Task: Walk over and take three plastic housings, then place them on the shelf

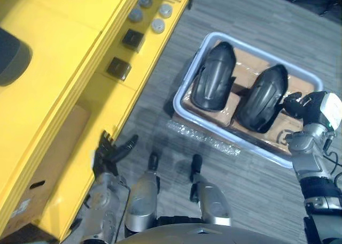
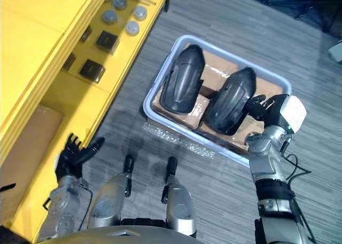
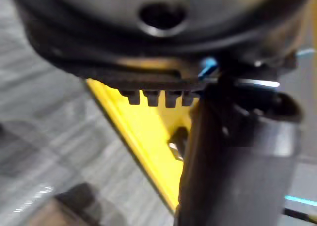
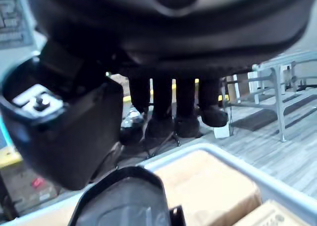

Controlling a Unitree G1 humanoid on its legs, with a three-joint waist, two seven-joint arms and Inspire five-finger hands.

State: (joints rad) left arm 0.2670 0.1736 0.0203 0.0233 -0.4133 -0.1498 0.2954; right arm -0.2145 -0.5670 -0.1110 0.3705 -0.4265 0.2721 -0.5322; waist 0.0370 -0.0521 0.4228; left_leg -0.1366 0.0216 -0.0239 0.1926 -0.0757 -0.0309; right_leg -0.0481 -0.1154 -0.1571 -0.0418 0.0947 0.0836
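Two black housings lie side by side in a tray (image 1: pixel 178 100) on the grey floor, in the upper right of the frame. The left housing (image 1: pixel 214 75) and the right housing (image 1: pixel 262 97) both rest on brown cardboard (image 1: pixel 243 67). I see two in the tray, though the task asks for three.

The right hand (image 1: pixel 310 107) hangs just beside the lower end of the right housing. Its fingers (image 4: pixel 168 107) are curled in, holding nothing. The left hand (image 1: pixel 109 153) is at the lower left, near the yellow shelf (image 1: pixel 80 51), with its fingers loose and spread.

I think the robot is at the taking step. Next the right hand should go down onto the right housing and close around it. Then it must lift the housing out and carry it to the shelf, where small black blocks (image 1: pixel 118 68) and round grey pieces (image 1: pixel 157 24) already sit.
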